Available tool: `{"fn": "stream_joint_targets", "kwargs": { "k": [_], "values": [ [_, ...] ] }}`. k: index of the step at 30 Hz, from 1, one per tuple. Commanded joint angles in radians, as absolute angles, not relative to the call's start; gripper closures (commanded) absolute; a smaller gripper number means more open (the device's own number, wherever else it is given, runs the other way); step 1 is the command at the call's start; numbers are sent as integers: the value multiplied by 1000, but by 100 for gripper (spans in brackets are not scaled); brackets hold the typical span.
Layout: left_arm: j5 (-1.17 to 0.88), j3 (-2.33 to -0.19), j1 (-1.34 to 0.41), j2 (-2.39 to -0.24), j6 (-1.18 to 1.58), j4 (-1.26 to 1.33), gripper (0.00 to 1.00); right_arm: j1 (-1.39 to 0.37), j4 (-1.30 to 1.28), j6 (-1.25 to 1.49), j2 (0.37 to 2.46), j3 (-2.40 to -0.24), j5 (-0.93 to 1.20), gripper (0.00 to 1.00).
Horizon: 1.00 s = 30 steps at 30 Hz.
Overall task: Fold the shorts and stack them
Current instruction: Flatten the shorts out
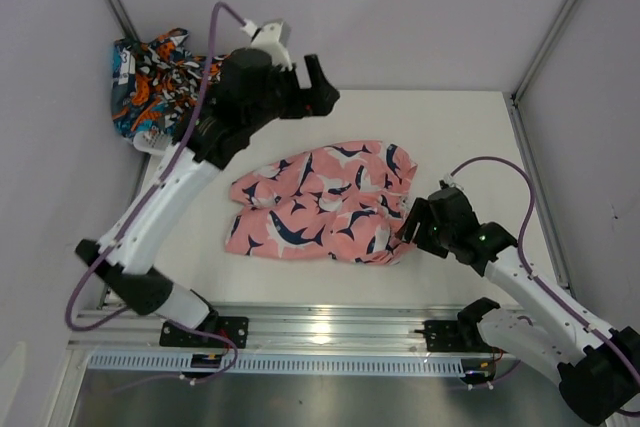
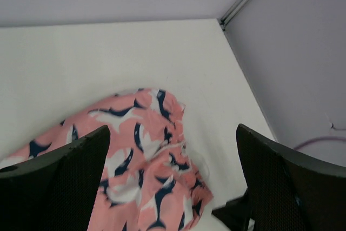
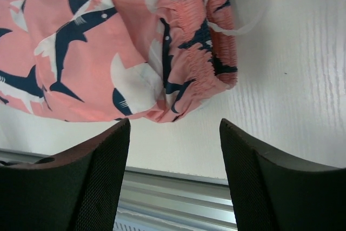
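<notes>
Resting place, pink shorts (image 1: 325, 202): middle of the table (image 1: 470, 147), a little below centre of the top view, flat on the white surface, held by neither arm
Long axis: runs across the frame from left to right, the right end tipped slightly toward the top; gathered elastic waistband at the right end, leg hems at the left
Right gripper (image 1: 408, 227): low at the lower right corner of the shorts, just beside the waistband; its wrist view shows the fingers (image 3: 81, 177) moderately spread with nothing between them, the cloth's corner lying just past the tips
Left gripper (image 1: 322, 82): upper middle of the top view, above the shorts' upper edge and apart from the cloth; fingers (image 2: 59, 182) spread wide and empty, looking down on the upper right part of the fabric
Nearer arm: the right, clearly; the left would need to come down and toward the bottom of the frame to reach the upper edge
Turning relation: the waistband end points at the right gripper, so a fold along the length would, I judge, carry that end leftward over the hems
Look of the shorts: pink with navy and white shark shapes, soft and rumpled, a white drawstring trailing at the waistband; the outline is compact, possibly folded once, though I cannot tell for sure
Other shorts (image 1: 150, 82): a bunched teal, navy and orange heap in the upper left corner, well apart from the pink pair; whether it holds more than one pair I cannot tell
</notes>
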<state>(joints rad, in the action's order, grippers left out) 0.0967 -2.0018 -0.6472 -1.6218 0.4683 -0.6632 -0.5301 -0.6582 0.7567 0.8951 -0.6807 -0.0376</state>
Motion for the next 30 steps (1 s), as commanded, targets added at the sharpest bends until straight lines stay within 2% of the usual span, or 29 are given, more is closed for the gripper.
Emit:
{"fn": "stream_joint_targets", "kwargs": {
  "k": [1,2,3,6,9,19,25,29,30],
  "values": [
    [98,-1725,-644,-1485,443,-720,1,-534,-658,828,903,-646,-146,31],
    [101,-1666,-644,-1409,455,-697,1,-534,-650,857,908,-638,-155,31],
    [109,-1514,-644,-1376,463,-654,1,-534,-620,864,914,-628,-158,31],
    [109,-1329,-644,-1293,472,-563,1,-534,-554,897,937,-592,-170,31],
    [75,-1249,-644,-1290,477,-508,1,-534,-491,926,968,-566,-184,33],
    [109,-1338,-641,-1532,466,-528,1,-531,-384,953,1068,-534,-144,44],
    [172,-1381,-592,-1625,486,-632,1,-526,-348,953,1080,-505,-133,49],
    [176,-1280,-575,-1507,494,-606,1,-505,-322,936,1098,-502,-121,75],
    [182,-1269,-563,-1488,495,-606,1,-482,-319,931,1109,-503,-114,90]
  ]
}}
